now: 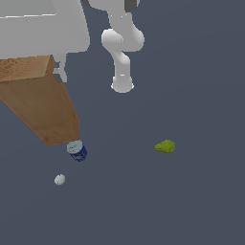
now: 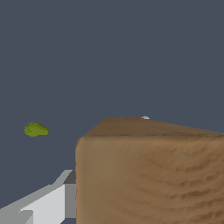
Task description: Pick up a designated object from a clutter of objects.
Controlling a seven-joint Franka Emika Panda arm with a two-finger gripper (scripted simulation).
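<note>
The tan-brown wooden block [image 1: 40, 107] hangs raised above the floor, large and close in the exterior view at its left. My gripper [image 1: 26, 72] is shut on the block's upper end. One grey finger [image 1: 60, 72] shows against its side and the other is hidden behind the wood. The wrist view is largely filled by the block [image 2: 148, 175], with one finger [image 2: 46, 203] pressed beside it. The rest of the clutter lies on the floor: a blue silver-topped can [image 1: 76, 150] just under the block's lower end, a tiny white lump [image 1: 60, 179], and a yellow-green lump [image 1: 165, 146].
The arm's white base [image 1: 122, 83] stands at the back, with its links rising above it. The yellow-green lump [image 2: 36, 129] also shows in the wrist view, well apart from the block. The floor is plain dark grey-blue.
</note>
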